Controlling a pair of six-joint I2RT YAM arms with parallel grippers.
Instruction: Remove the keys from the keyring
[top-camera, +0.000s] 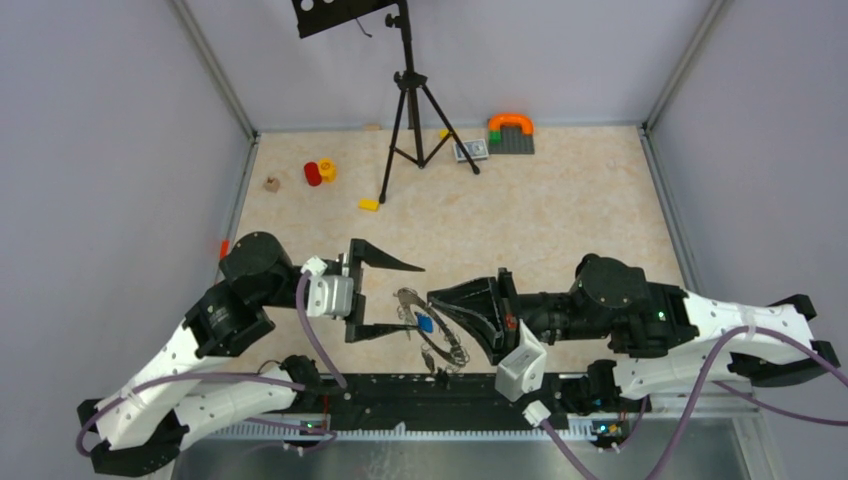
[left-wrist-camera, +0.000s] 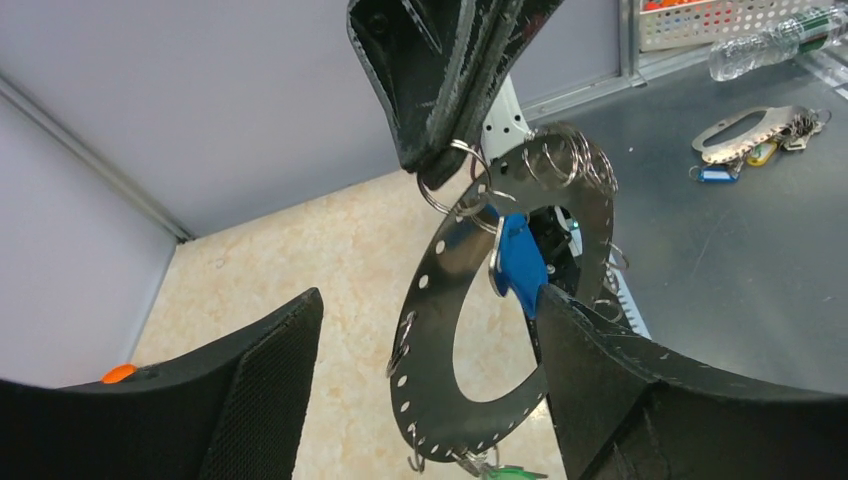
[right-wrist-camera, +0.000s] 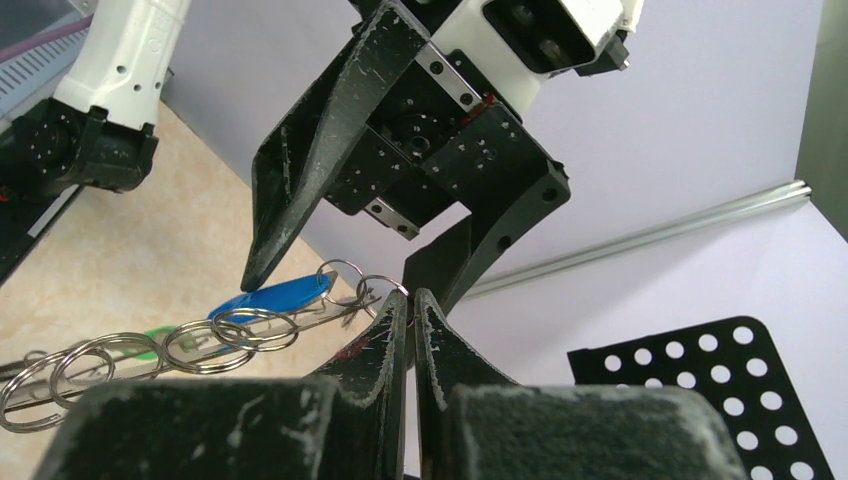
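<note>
Tabletop (top-camera: 560, 210), one keyring (left-wrist-camera: 437, 290), one blue tag (left-wrist-camera: 520, 262)

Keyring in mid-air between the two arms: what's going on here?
The right tool is shut on the rim of the keyring, holding it up above the table. The left tool is open with the ring between its fingers, close to the blue-tagged key. Small split rings hang from the ring.
</note>
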